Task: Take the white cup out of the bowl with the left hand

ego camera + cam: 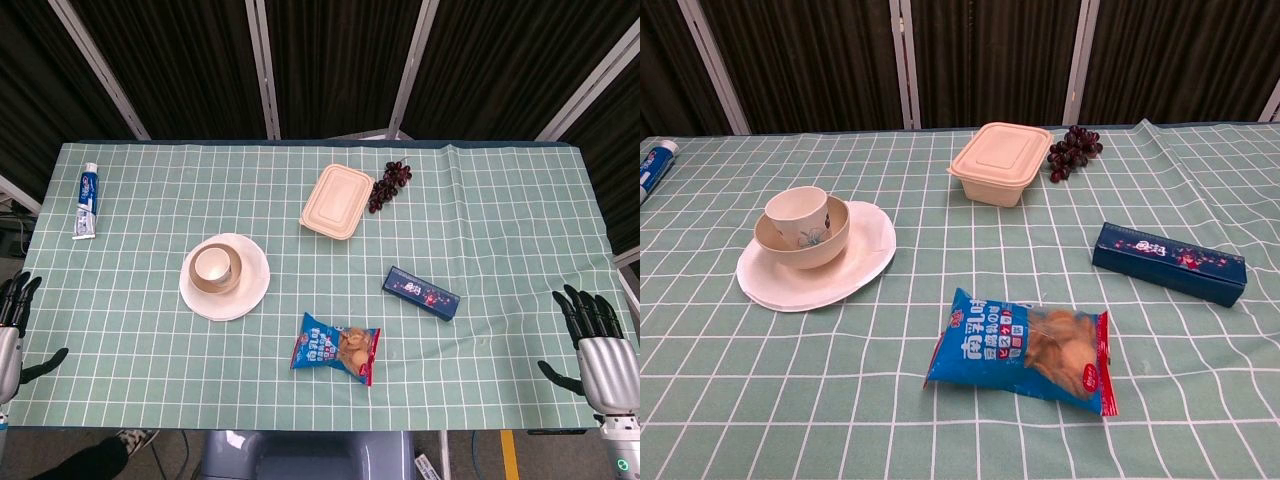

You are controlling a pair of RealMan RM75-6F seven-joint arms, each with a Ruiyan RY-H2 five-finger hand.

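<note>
Far left edge of the table (pixel 500 230) in the head view you've got the left hand (pixel 14 320), fingers spread apart, holding nothing, sitting well away from everything. Up near the back-left corner lies a toothpaste tube (pixel 88 201). Next over is the white plate (pixel 860 262), with the bowl (pixel 818 243) sitting on it, and the white cup (pixel 798 214) is upright inside that bowl, tucked toward its left side, nothing but the bowl touching it. Toward the middle at the front there's a blue snack bag (pixel 1020 350) lying flat, and behind it a beige lidded container (pixel 1001 162) with a bunch of dark grapes (pixel 1071 150) right beside it. Right of centre is a dark blue box (pixel 1168 263). Far right edge, the right hand (pixel 600 345) is also open-fingered and empty.
</note>
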